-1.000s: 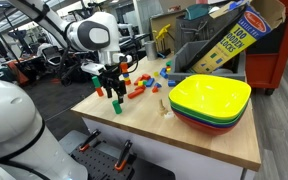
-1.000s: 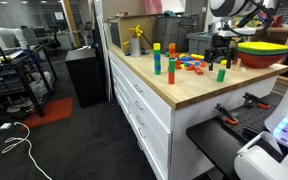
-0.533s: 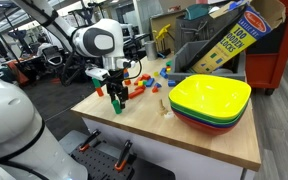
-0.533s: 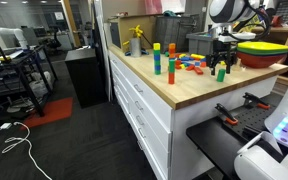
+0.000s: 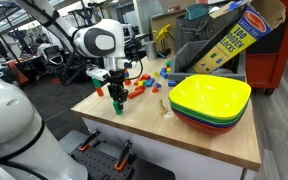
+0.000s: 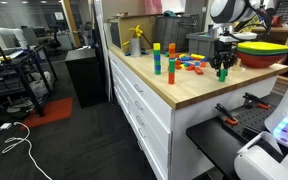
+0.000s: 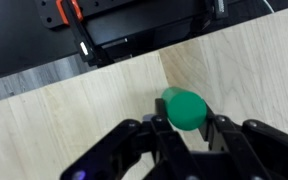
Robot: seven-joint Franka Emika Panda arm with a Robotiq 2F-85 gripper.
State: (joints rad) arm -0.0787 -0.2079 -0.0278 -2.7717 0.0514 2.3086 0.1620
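One green block (image 7: 187,108), upright near the wooden table's (image 5: 144,125) edge, at 9 o'clock from the yellow bowls (image 5: 209,98). Hugged closely on both sides by the gripper (image 7: 188,125); cannot tell if squeezed. Probably light, hard, smooth, easy to tip; best pinched on its sides, up high.

One table (image 5: 194,140) is carrying one green cylinder block (image 7: 187,108), three block towers (image 6: 156,60) and one stack of bowls (image 5: 210,100); one wood-blocks box (image 5: 234,35) is standing behind.
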